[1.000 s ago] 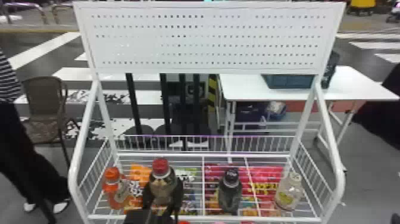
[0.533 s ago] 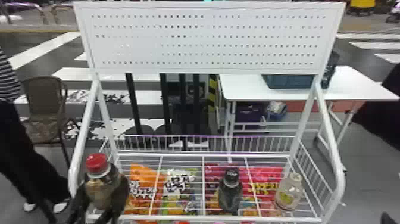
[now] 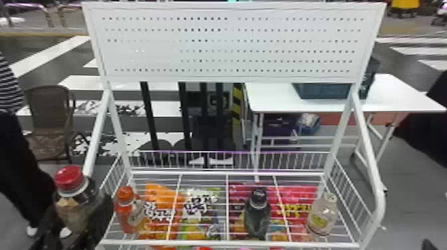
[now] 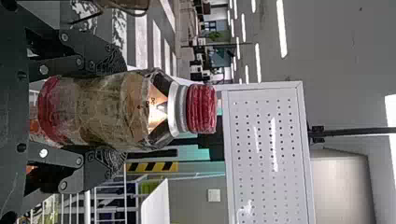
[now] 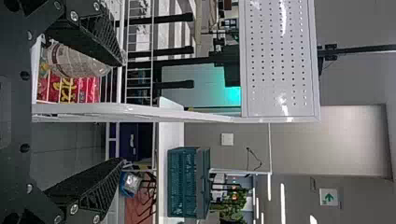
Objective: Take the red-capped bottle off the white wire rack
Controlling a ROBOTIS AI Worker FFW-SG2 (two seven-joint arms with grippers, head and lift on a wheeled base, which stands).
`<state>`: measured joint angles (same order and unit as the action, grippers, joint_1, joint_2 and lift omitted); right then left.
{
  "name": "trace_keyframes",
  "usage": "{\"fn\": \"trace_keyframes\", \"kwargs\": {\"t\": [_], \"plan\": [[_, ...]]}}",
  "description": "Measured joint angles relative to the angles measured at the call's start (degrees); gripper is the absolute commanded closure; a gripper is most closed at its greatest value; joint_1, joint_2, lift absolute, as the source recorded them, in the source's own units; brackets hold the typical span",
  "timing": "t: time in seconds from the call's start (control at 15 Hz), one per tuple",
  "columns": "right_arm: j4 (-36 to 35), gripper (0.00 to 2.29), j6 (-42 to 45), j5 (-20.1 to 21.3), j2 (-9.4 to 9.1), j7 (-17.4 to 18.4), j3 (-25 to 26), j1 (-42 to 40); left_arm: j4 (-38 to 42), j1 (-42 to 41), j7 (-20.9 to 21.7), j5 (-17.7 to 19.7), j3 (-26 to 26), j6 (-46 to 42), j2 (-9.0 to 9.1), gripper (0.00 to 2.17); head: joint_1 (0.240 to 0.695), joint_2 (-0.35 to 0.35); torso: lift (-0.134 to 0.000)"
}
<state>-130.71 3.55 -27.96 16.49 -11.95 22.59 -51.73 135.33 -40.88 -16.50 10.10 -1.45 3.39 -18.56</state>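
Spanning much of the head view, the white wire rack [image 3: 166, 243] is what the next move should steer clear of. The right fingers [image 5: 93, 37] stand wide apart, holding nothing, near the rack's right edge. The left fingers [image 4: 109, 161] are closed round the body of the red-capped bottle [image 4: 102, 109], one on either side. That bottle is off the shelf, just outside the rack's left edge by the front left corner, so the left arm is plainly the one to finish with. Its long axis runs close to upright, with a slight lean in the head view, and the grip squeezes across it. An orange-capped bottle [image 3: 125, 212] stands just inside that same edge; taking the held one outward, away from it, seems safest. The red cap [image 4: 201, 108] points up, free of the grip.
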Motion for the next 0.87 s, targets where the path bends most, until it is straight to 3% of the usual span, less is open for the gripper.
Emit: {"fn": "trace_keyframes", "kwargs": {"t": [0.87], "plan": [[-1.1,0.17,0.4,-0.5,0.04,-0.1,-0.2,-0.6,-0.2,-0.3,-0.7,0.9,-1.7,-0.8,0.55,1.76,0.499,0.0,0.0]]}}
